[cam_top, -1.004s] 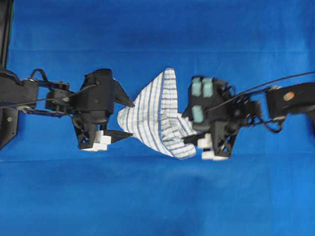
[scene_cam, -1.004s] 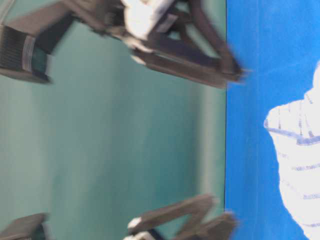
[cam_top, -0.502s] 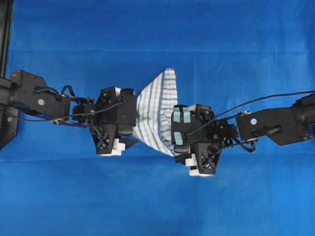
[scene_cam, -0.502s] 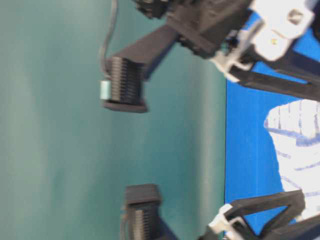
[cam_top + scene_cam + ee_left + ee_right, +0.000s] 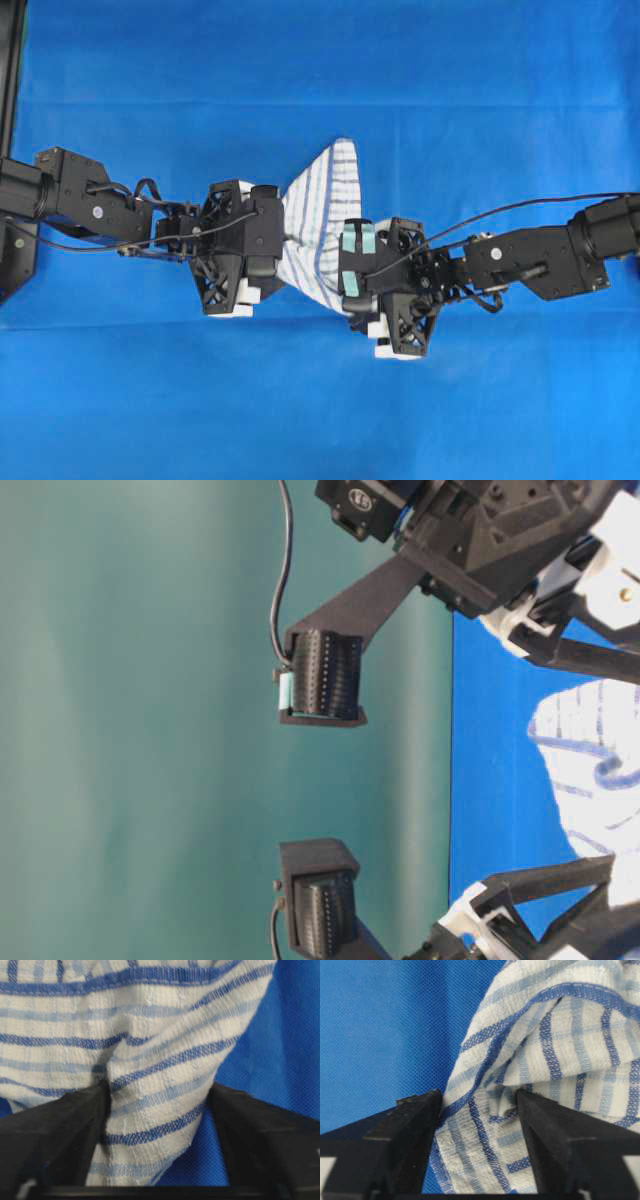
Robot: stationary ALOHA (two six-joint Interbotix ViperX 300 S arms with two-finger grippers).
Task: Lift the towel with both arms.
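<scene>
Striped cloth: towel (image 5: 322,215) is bunched on the blue table cloth (image 5: 320,60)
Left gripper (image 5: 157,1110): towel edge is straddled, fingers pressing its fold
Right gripper (image 5: 479,1110): towel corner is bracketed between both fingers

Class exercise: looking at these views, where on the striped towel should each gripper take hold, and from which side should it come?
Grip the towel at its two opposite ends, from above. It lies bunched on the blue table cloth, and raised folds already sit between the left gripper fingers and the right gripper fingers.

blue table cloth (image 5: 320,400) — striped towel (image 5: 325,205) on it
</scene>
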